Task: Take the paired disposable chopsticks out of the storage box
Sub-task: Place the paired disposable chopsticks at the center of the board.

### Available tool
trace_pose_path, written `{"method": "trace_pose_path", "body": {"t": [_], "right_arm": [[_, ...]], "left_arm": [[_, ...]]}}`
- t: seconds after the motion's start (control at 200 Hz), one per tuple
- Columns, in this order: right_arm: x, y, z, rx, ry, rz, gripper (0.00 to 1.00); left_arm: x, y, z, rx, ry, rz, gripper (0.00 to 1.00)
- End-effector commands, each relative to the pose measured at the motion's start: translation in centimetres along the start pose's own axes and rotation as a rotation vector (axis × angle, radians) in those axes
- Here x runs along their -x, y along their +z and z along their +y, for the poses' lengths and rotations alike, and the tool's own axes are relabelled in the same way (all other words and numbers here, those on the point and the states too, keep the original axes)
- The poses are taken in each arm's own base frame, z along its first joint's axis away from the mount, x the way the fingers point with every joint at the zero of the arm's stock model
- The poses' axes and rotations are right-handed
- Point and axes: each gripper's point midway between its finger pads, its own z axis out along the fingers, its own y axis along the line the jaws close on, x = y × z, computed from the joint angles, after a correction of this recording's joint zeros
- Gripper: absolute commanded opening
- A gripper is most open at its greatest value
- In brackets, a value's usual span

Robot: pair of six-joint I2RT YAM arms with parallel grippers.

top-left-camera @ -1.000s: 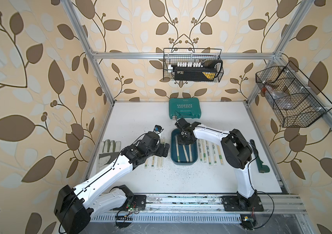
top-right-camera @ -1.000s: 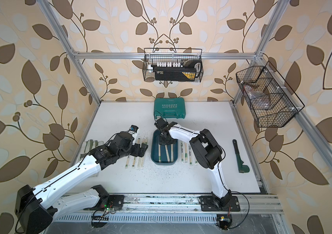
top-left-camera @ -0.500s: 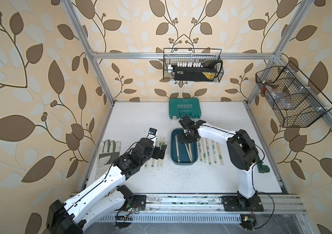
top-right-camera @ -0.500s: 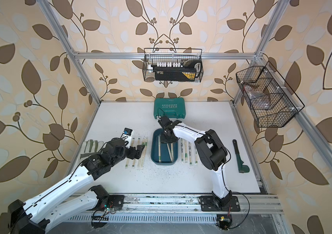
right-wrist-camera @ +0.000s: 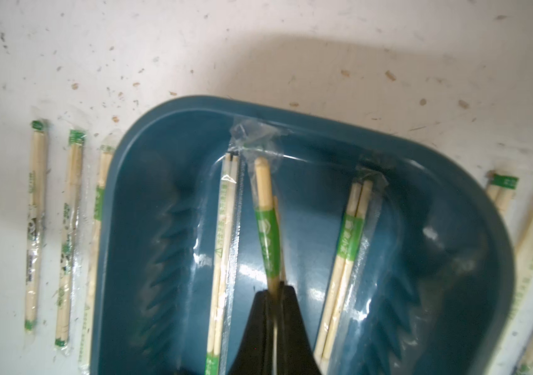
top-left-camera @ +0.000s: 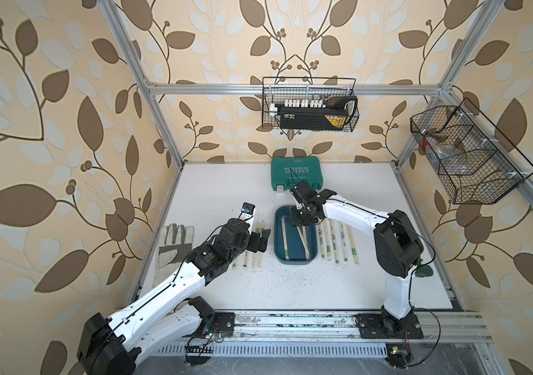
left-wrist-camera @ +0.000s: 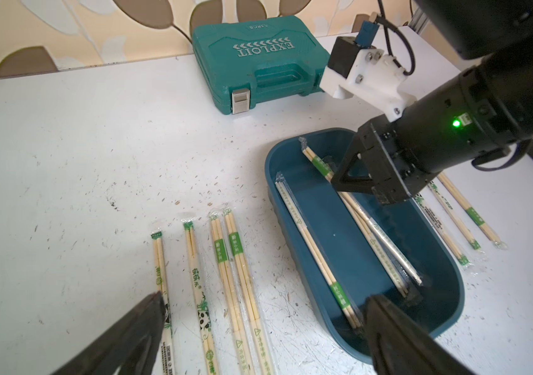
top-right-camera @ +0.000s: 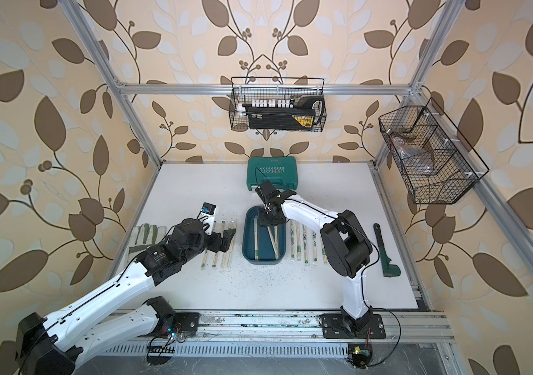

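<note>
The storage box [top-left-camera: 293,259] is a dark teal tray in mid table, also in the other top view [top-right-camera: 262,258]. Three wrapped pairs of disposable chopsticks lie in it. My right gripper [right-wrist-camera: 275,287] reaches down into the box [right-wrist-camera: 167,194] and is shut on the middle pair [right-wrist-camera: 266,227], whose far end is tilted up. In the left wrist view the same grip [left-wrist-camera: 353,181] holds that pair [left-wrist-camera: 318,164]. My left gripper [left-wrist-camera: 265,300] hangs open over several pairs [left-wrist-camera: 219,259] lying on the table left of the box [left-wrist-camera: 288,227], holding nothing.
Several more wrapped pairs [top-left-camera: 336,240] lie right of the box. A green tool case [top-left-camera: 297,173] stands behind it. A work glove [top-left-camera: 174,242] lies at the far left, a green wrench [top-right-camera: 385,256] at the far right. Two wire baskets [top-left-camera: 309,108] [top-left-camera: 463,156] hang on the walls.
The right gripper has shifted slightly over the box's far end and finished closing on the middle pair. The left arm has shifted only slightly; its gripper stays open.
</note>
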Motion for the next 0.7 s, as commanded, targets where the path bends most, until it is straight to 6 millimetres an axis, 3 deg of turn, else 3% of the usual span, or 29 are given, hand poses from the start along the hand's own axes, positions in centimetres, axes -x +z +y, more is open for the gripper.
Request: {"method": "trace_pose_path", "body": {"t": [0.0, 0.446, 0.697], "right_arm": [[-0.2, -1.7, 0.1, 0.012, -0.030, 0.004, 0.00], [0.3, -4.7, 1.0, 0.065, -0.067, -0.023, 0.00], [0.9, -5.3, 1.5, 0.077, -0.065, -0.032, 0.00]], "left_arm": [[1.9, -0.5, -1.0, -0.043, 0.020, -0.060, 0.99], [2.3, -0.8, -1.1, -0.051, 0.019, -0.076, 0.99], [2.7, -0.9, -1.2, -0.050, 0.009, -0.087, 0.99]]}}
